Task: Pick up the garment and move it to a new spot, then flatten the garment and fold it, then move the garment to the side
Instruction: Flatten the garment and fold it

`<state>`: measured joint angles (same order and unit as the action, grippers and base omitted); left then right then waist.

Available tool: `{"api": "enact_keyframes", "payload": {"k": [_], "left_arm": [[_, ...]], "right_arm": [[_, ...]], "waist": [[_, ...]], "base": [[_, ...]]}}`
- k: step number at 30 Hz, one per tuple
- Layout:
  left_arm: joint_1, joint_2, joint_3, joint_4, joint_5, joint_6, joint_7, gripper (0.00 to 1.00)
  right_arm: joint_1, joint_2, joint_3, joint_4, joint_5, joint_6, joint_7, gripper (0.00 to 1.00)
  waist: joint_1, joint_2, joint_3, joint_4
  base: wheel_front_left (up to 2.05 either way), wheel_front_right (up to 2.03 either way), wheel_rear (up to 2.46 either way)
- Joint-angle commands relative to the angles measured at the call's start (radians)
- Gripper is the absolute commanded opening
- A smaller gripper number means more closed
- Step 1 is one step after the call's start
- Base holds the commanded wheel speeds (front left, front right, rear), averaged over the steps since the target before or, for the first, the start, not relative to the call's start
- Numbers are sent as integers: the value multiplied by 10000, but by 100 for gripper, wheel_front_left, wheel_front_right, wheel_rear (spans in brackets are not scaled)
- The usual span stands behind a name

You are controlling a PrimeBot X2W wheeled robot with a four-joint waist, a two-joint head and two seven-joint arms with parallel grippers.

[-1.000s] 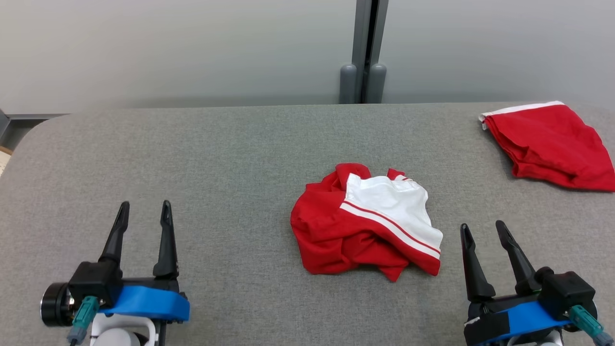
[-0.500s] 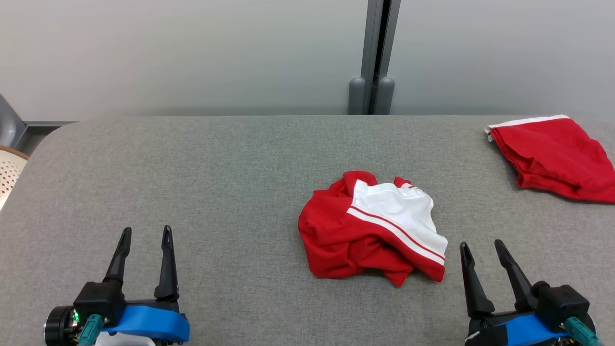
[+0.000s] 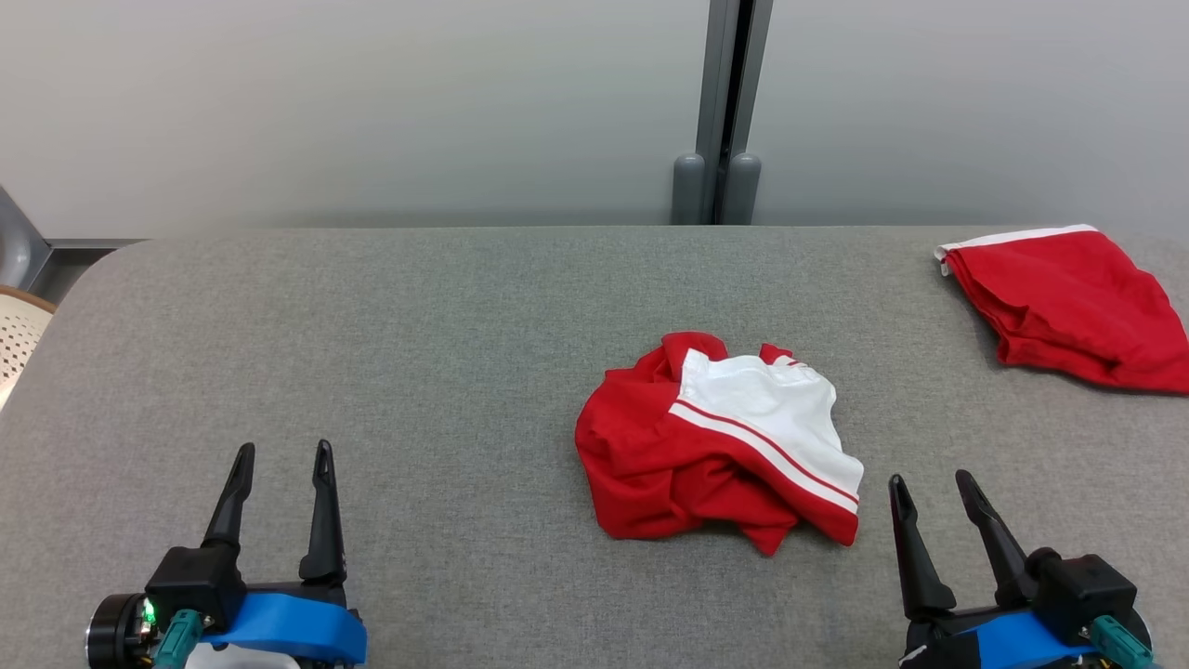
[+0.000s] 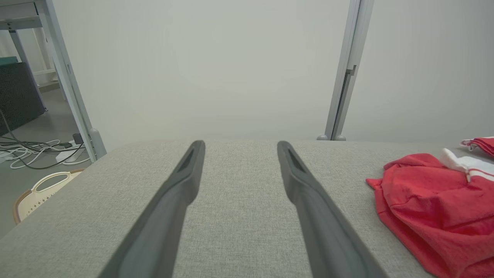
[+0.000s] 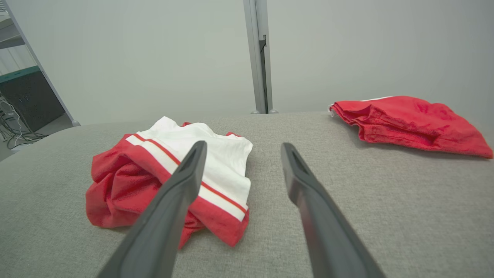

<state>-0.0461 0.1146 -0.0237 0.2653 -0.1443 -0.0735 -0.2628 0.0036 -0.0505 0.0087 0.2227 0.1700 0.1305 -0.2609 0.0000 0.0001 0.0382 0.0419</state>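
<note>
We have yet to begin the pickup: the crumpled red-and-white cloth garment (image 3: 715, 446) lies untouched at the middle of the grey fabric surface (image 3: 418, 353). Our left tool (image 3: 283, 447) and right tool (image 3: 930, 478) gape wide, empty. Next we should reach in and pinch a fold.

Garment (image 3: 650, 465): red fabric with a white panel bordered by a white-and-red stripe. State: crumpled into a loose heap, not flattened, not folded. White panel faces up on the robot's right half; red folds bunch at the left and beneath. Position: on the grey padded table (image 3: 372, 353), slightly right of centre.
</note>
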Motion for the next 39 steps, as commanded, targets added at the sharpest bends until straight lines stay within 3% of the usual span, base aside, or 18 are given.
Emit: {"api": "enact_keyframes", "payload": {"k": [1, 12, 22, 39], "left_arm": [[-14, -19, 53, 15, 68, -41, -27, 100], [-41, -167, 237, 31, 265, -181, -27, 100], [-264, -286, 262, 36, 374, -294, -27, 100], [-634, -429, 181, 109, 428, -466, -27, 100]], "right_arm": [[66, 1, -27, 26, 6, 5, -2, 100], [1, -1, -30, 52, 8, 4, 10, 100], [-1593, -1, 120, 359, -454, 4, 358, 100], [-2804, -196, 77, 4624, -452, 4, 315, 100]], "waist": [[0, -1, 10, 2], [0, -1, 38, 10], [0, -1, 212, 92], [0, -1, 899, 956]], "base": [[0, 0, 0], [0, 0, 0], [0, 0, 0], [0, 0, 0]]}}
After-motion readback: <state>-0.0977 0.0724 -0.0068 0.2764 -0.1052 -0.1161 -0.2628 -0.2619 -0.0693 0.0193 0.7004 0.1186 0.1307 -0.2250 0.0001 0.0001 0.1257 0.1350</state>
